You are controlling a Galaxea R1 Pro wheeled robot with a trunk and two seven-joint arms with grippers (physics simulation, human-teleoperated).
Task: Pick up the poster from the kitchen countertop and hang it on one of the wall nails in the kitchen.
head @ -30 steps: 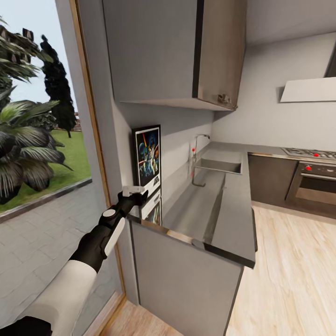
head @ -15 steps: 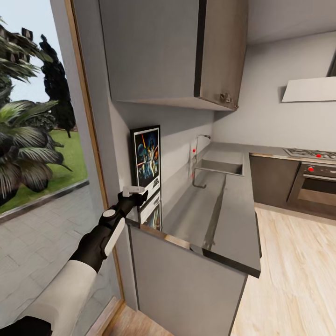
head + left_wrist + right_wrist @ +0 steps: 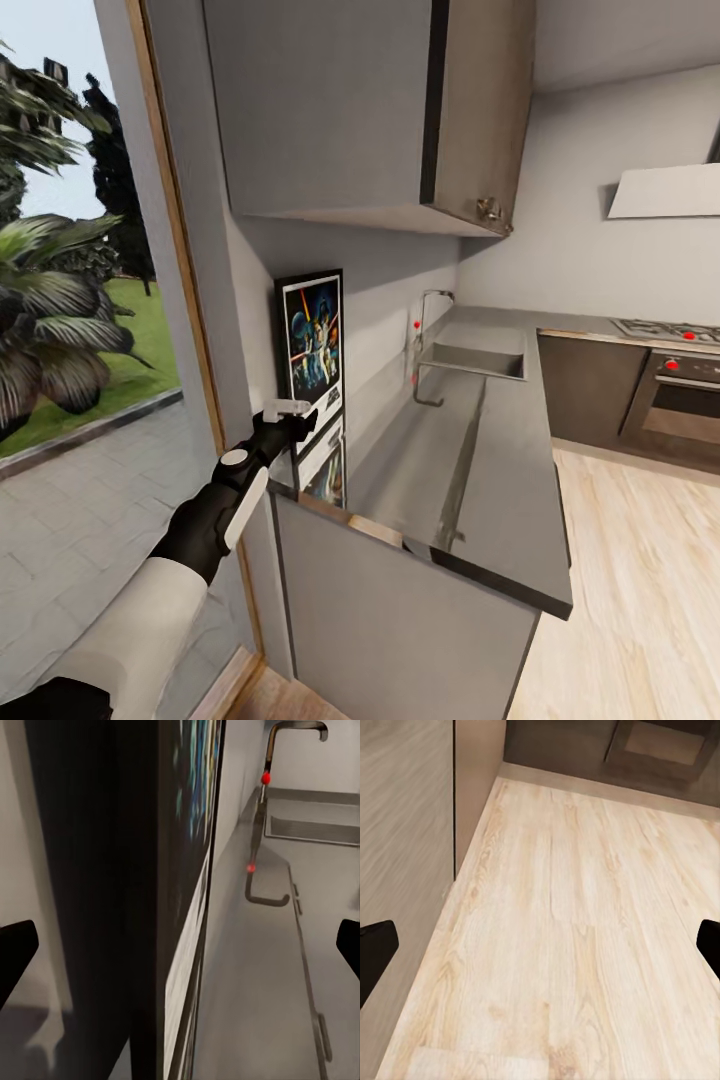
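The poster (image 3: 314, 343) stands upright at the left end of the kitchen countertop (image 3: 500, 450), leaning on the wall, with its reflection in the steel below. My left gripper (image 3: 291, 417) is open at the poster's lower near edge. In the left wrist view the poster (image 3: 191, 847) shows edge-on with its black frame between the spread fingertips (image 3: 15, 958) of the left gripper (image 3: 180, 952). My right gripper (image 3: 540, 952) is open over the wooden floor (image 3: 577, 930), holding nothing.
An upper cabinet (image 3: 330, 110) hangs over the poster. The sink (image 3: 478, 360) and tap (image 3: 428, 312) lie further along the counter. An oven (image 3: 680, 395) and hob stand at the far right. A tall window (image 3: 80, 330) is on the left.
The whole view has shifted slightly, so the camera moved. The counter and poster sit a little closer. My left gripper keeps its place at the poster's lower edge.
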